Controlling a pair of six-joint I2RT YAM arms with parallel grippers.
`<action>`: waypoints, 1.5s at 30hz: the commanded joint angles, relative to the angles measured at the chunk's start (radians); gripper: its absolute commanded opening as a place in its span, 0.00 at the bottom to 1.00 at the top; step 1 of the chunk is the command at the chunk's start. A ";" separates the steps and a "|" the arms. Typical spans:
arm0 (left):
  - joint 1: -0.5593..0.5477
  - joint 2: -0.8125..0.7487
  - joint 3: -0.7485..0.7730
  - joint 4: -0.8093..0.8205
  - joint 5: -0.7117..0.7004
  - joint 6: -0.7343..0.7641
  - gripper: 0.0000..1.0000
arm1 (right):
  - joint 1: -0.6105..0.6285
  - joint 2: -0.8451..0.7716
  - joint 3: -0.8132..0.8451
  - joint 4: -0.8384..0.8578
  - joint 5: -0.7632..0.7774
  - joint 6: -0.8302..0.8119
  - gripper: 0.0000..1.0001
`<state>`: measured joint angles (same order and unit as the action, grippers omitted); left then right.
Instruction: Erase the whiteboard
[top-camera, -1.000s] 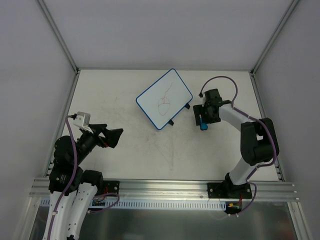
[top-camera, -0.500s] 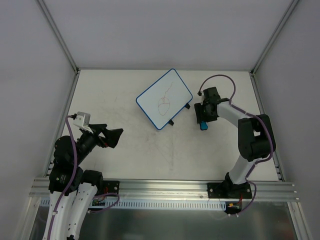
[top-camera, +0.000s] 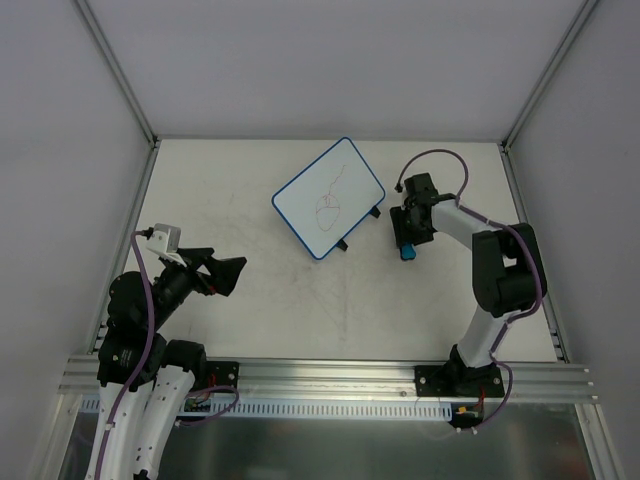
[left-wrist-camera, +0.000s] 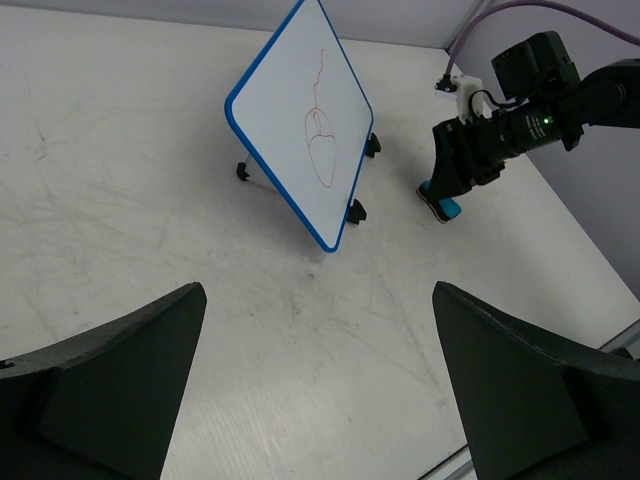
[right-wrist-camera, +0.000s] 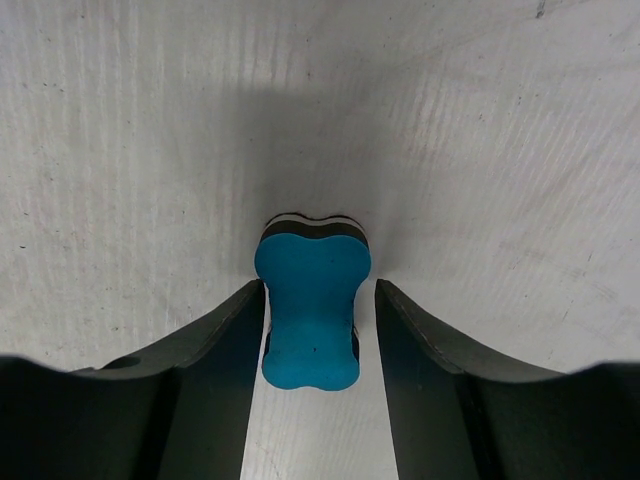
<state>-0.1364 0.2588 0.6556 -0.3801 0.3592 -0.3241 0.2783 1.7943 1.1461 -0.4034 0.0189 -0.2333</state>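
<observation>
The whiteboard (top-camera: 329, 198) stands tilted on small black feet at the table's middle back, with a blue rim and a red scribble; it also shows in the left wrist view (left-wrist-camera: 305, 130). A small blue eraser (top-camera: 407, 253) lies on the table to its right. My right gripper (top-camera: 407, 238) is down over it. In the right wrist view the open jaws (right-wrist-camera: 318, 292) straddle the eraser (right-wrist-camera: 311, 310), the left finger close against it and a narrow gap at the right finger. My left gripper (top-camera: 232, 272) is open and empty at the near left, its jaws (left-wrist-camera: 318, 295) wide apart above bare table.
The grey table (top-camera: 240, 190) is scuffed and walled by white panels on three sides. An aluminium rail (top-camera: 330, 375) runs along the near edge. A purple cable (top-camera: 440, 160) loops above the right wrist.
My right wrist has shifted slightly toward the back left while staying over the eraser. The left arm and the whiteboard have not moved.
</observation>
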 joint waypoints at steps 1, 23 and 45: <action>0.001 -0.001 0.003 0.021 0.023 0.022 0.99 | -0.002 0.005 0.043 -0.035 0.026 -0.001 0.50; 0.001 0.022 0.013 0.021 0.020 0.008 0.99 | -0.002 -0.033 0.047 -0.058 0.023 0.029 0.11; 0.001 0.513 0.023 0.360 0.001 -0.185 0.99 | 0.001 -0.320 0.029 0.044 -0.244 0.097 0.00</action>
<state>-0.1364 0.7002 0.6655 -0.1856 0.3206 -0.4706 0.2783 1.5040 1.1477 -0.3992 -0.1490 -0.1757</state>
